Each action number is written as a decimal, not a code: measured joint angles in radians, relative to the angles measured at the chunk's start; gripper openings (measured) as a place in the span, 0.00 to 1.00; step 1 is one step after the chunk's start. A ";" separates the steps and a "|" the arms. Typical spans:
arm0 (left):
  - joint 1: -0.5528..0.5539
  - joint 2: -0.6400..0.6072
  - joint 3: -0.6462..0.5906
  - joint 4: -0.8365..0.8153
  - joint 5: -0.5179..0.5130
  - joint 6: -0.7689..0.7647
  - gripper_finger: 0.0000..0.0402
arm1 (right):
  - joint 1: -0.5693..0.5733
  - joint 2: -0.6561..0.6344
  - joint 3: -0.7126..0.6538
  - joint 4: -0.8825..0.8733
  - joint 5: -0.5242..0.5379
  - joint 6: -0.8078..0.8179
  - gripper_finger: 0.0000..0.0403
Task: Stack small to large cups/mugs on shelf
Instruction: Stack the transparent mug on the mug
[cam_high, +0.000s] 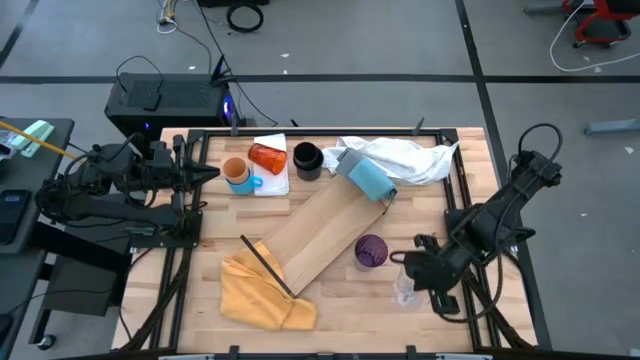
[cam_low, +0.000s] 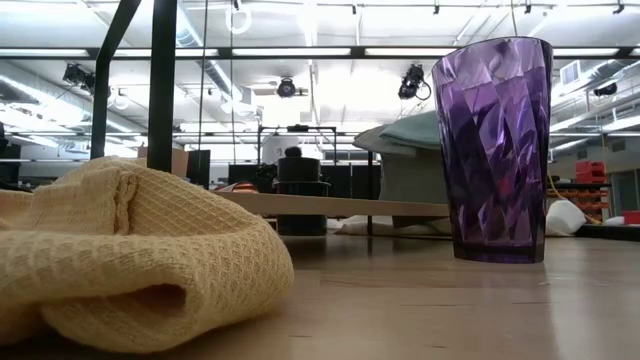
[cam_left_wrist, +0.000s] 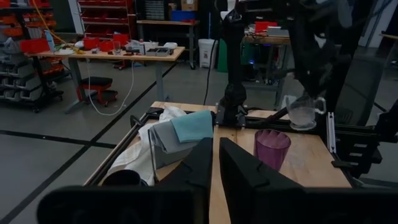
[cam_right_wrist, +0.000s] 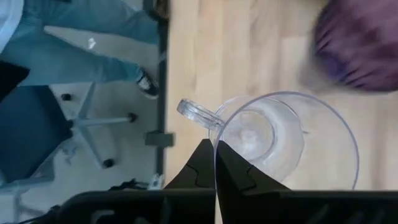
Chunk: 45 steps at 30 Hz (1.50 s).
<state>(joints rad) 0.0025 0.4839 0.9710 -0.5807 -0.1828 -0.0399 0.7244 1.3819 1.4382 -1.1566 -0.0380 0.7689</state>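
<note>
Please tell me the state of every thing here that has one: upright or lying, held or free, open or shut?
purple cup: upright, free, beside the shelf.
clear mug: rim pinched by the right gripper.
red-orange tumbler: lying on its side.
black mug: upright.
orange cup: nested in the blue mug.
left gripper: shut, empty.

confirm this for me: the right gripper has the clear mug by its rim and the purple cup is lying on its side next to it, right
Not quite. The purple cup stands upright, as the low view shows. The rest holds: the right gripper pinches the rim of the clear mug, with the cup close beside it.
</note>
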 joint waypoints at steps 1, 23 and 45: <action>0.000 0.000 0.000 0.000 0.000 0.000 0.08 | 0.014 0.000 -0.020 0.019 0.001 0.018 0.00; 0.000 0.000 0.000 0.000 0.000 0.000 0.09 | 0.090 0.000 -0.201 0.169 0.064 0.177 0.00; 0.000 0.000 0.000 0.000 0.000 -0.001 0.08 | 0.090 0.000 -0.202 0.134 0.071 0.205 0.00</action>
<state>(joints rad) 0.0026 0.4841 0.9712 -0.5806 -0.1829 -0.0404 0.8143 1.3815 1.2366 -1.0226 0.0334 0.9739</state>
